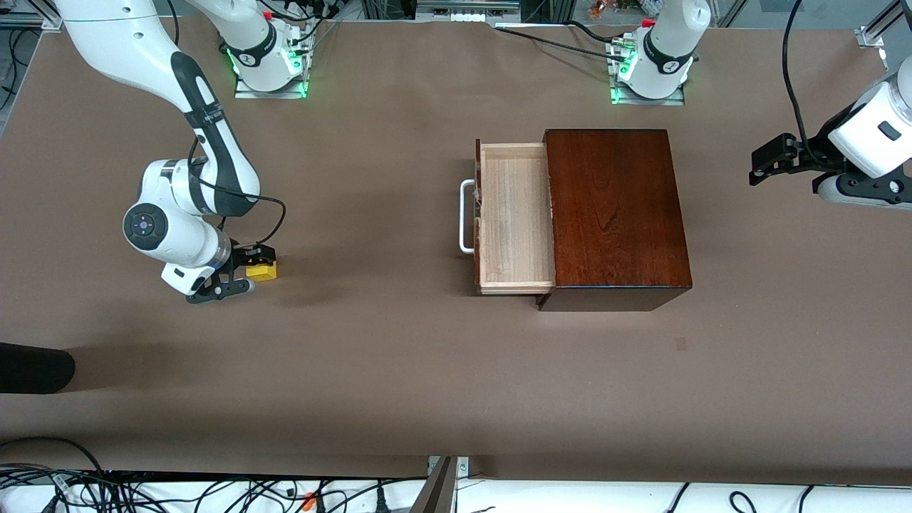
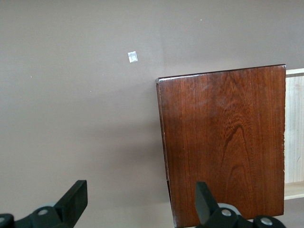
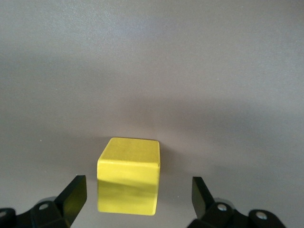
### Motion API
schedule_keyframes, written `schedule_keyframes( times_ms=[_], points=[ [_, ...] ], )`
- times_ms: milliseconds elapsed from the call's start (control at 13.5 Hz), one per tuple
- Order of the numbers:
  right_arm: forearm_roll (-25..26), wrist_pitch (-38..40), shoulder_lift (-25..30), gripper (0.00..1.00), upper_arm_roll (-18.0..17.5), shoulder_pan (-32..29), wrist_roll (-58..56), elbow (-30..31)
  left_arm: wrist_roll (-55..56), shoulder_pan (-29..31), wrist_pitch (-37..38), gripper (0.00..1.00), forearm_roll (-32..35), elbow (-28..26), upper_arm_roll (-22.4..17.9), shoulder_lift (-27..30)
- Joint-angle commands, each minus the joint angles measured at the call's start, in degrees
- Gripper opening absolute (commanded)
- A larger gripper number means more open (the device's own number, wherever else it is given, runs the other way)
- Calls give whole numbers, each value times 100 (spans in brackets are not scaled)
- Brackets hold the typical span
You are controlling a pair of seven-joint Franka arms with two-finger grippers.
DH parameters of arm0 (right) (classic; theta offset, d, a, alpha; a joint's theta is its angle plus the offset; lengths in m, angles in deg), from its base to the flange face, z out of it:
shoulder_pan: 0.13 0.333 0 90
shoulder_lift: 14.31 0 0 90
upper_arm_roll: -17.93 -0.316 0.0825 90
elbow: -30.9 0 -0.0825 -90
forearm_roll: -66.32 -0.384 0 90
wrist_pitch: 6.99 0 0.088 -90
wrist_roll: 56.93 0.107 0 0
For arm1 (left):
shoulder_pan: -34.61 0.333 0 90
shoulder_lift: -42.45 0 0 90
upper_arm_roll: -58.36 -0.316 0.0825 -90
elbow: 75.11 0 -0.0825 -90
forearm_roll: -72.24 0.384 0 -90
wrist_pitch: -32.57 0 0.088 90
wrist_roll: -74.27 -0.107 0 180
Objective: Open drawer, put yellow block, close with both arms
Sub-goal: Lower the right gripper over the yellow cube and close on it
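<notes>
At lower left of the front view, the right pincer [image 1: 251, 269] straddles the yellow block [image 1: 261, 271], fingers apart; the left pincer [image 1: 769, 162] waits open at right

A brown table [image 1: 399, 370] carries the yellow block [image 1: 262, 271] and a mahogany box [image 1: 613, 214], well apart

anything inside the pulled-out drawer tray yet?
No. The pale wooden drawer tray, pulled out of the glossy dark mahogany box, shows only bare wood. Its inner end under the box top is hidden. The small yellow cube sits on the table.
</notes>
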Motion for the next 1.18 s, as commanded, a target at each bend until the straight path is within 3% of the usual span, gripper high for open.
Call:
schedule_keyframes(
  times_ms=[0, 812, 1107],
  points=[
    [-117, -114, 0, 91, -34, -4, 36, 84, -164, -10, -41, 100, -36, -5, -22, 30],
    [-117, -114, -18, 70, -34, -4, 27, 84, -164, -10, -41, 100, -27, -5, -22, -5],
    [-117, -105, -18, 47, -43, -4, 1, 75, -164, -10, -41, 100, -27, -5, -22, -5]
  ],
)
